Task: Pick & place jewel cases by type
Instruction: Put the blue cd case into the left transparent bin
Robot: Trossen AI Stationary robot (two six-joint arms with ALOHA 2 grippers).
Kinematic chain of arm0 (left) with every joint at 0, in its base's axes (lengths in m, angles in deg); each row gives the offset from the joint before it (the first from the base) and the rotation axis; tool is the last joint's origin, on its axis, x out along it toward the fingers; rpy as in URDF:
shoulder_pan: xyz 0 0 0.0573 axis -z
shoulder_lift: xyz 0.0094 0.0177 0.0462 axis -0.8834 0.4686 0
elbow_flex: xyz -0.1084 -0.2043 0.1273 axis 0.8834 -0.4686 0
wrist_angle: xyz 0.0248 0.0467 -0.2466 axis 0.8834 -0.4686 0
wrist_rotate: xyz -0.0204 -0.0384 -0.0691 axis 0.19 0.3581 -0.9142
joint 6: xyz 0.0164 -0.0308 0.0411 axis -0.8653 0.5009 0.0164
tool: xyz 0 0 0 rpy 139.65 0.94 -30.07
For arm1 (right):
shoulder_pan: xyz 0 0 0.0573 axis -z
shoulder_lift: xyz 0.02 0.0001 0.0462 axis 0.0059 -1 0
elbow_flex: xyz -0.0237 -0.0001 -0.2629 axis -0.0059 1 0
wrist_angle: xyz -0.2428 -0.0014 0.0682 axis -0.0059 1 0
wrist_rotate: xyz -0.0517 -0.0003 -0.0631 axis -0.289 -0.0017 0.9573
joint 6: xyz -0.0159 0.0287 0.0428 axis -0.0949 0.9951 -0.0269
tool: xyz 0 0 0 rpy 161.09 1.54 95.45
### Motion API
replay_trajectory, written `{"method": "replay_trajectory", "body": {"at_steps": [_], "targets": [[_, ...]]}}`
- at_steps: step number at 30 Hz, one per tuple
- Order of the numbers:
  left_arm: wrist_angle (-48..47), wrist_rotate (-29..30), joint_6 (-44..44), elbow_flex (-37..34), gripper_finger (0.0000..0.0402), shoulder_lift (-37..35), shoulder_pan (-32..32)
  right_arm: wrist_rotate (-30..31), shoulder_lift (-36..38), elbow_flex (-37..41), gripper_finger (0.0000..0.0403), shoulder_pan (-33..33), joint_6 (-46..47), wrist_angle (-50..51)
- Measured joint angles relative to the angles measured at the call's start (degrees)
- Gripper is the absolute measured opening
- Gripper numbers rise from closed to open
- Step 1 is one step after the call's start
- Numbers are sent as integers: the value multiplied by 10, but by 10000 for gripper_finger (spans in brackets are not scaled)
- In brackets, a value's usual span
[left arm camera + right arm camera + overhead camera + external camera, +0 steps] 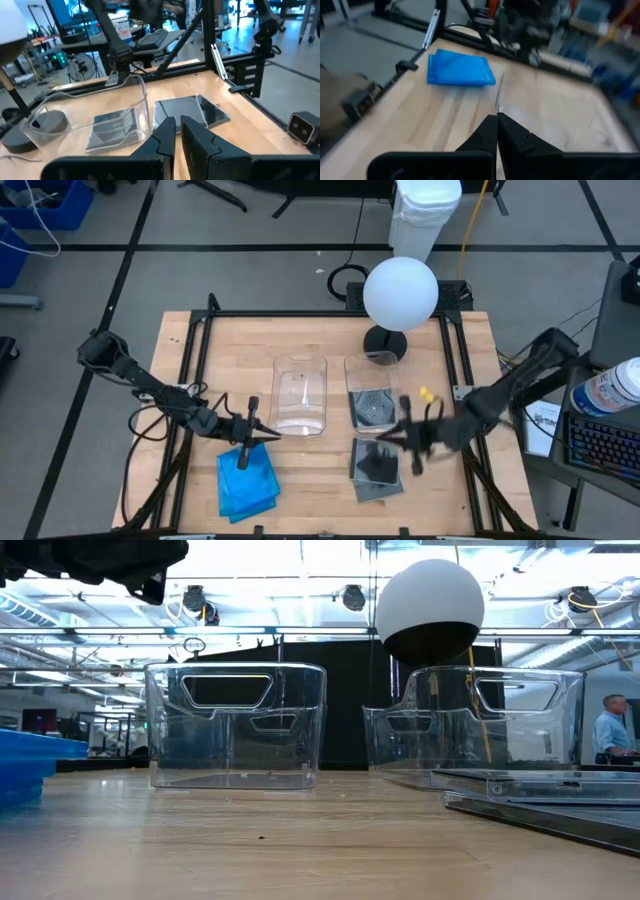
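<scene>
The right gripper (400, 442), fingers closed on nothing, hovers over the grey jewel cases (378, 467); next it must reopen to grasp one.

Two clear tubs (301, 394) (372, 370) sit mid-table before a white globe lamp (399, 291); a person (607, 730) stands beyond

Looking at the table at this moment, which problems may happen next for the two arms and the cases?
1. The right gripper is shut with nothing between its fingers, above the grey jewel cases; it may have missed its pick.
2. These cases lie fanned in an uneven stack, so a push could slide one toward the table edge.
3. The left gripper hangs above the blue jewel cases, beside the empty left tub; a swing could knock the tub.
</scene>
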State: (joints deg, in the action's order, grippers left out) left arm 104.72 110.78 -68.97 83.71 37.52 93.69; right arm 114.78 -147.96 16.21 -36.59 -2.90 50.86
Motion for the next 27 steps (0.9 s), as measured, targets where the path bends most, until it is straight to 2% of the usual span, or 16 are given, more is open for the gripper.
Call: {"method": "replay_trajectory", "body": {"at_steps": [3,5,11,16,20,24,27], "targets": [[0,16,19,0,37,0,0,52,-73,-1,1,-36,-103,-87],[0,44,41,0,37,0,0,70,-124,-12,1,-51,-140,-133],[-8,81,70,0,37,0,18,74,-250,-97,1,-70,-157,-151],[-20,153,81,0,37,0,63,74,-334,-162,2,-71,-173,-147],[-63,212,95,0,37,0,109,76,-374,-175,1,-64,-215,-172],[-105,253,150,0,37,0,150,120,-391,-176,1,-53,-213,-213],[-162,231,211,7,37,0,170,102,-392,-175,1,-41,-167,-202]]}}
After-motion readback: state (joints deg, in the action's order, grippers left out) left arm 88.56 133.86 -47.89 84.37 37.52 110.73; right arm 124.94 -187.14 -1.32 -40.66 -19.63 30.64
